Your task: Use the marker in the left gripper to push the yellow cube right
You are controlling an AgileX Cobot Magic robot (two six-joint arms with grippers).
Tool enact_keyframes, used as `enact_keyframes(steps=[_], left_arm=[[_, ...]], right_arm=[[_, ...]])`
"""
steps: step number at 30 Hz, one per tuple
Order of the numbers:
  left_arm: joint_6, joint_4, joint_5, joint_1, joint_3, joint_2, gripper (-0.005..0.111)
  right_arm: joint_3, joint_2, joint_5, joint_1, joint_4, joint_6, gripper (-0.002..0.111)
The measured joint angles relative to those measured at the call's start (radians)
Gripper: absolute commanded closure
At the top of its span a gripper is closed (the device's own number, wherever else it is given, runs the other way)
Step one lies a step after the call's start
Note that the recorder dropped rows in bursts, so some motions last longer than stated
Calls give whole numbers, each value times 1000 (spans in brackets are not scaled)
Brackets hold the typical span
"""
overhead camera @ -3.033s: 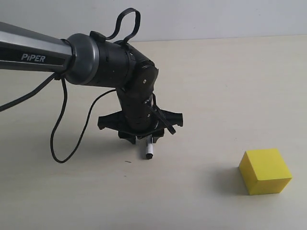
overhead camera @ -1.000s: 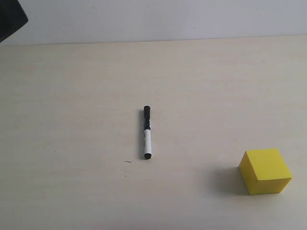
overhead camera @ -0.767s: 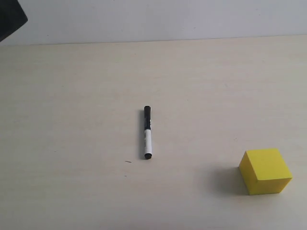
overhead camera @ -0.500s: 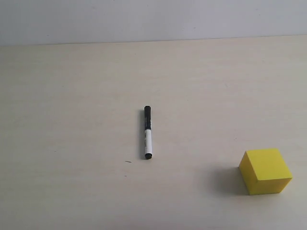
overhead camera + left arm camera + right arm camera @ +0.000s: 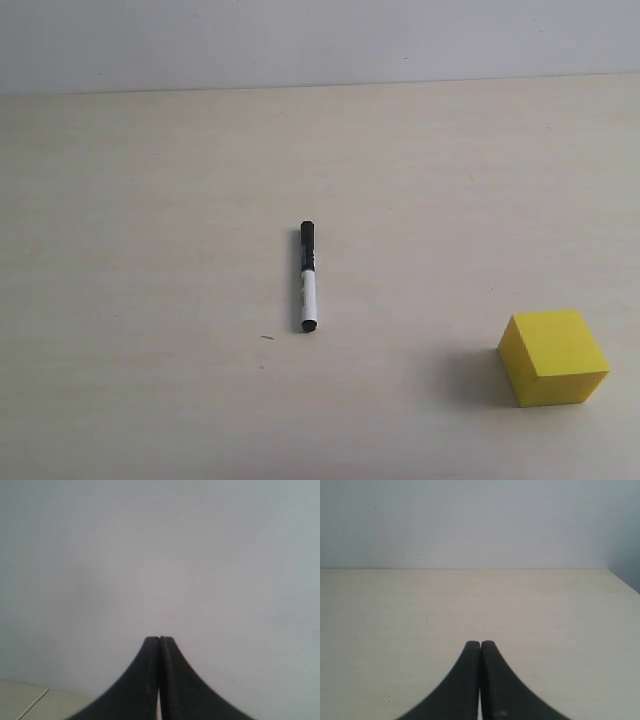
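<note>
The marker (image 5: 307, 277) lies flat on the pale table near the middle of the exterior view, black cap pointing away, white barrel toward the front. No gripper touches it. The yellow cube (image 5: 553, 356) sits at the front right, well apart from the marker. Neither arm appears in the exterior view. My left gripper (image 5: 159, 639) is shut with nothing between its fingers and faces a blank grey wall. My right gripper (image 5: 480, 643) is also shut and empty, hovering over bare tabletop.
The pale wooden table (image 5: 150, 200) ends at a grey wall (image 5: 320, 40) along the back. In the right wrist view the table's far edge (image 5: 470, 569) meets the same wall. A small dark speck (image 5: 267, 338) marks the surface left of the marker.
Three seconds ago the left gripper stood over the marker; it has since shut and withdrawn out of the exterior view to the upper left. Marker and cube have stayed put.
</note>
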Motion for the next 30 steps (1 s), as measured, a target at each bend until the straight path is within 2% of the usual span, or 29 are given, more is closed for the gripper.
enact_keyframes(steps=[6,12,17,24,30], left_arm=[[19,0,2,2,0,-20,107],[123,0,27,2,0,-13,107],[152,0,28,-15,43,-5,107],[144,5,-140,-128,177,-5,107],[142,53,-197,-133,246,-10,107]], right_arm=[[0,0,0,0,0,0,108],[0,0,0,0,0,0,108],[0,0,0,0,0,0,108],[0,0,0,0,0,0,108],[0,0,0,0,0,0,108]])
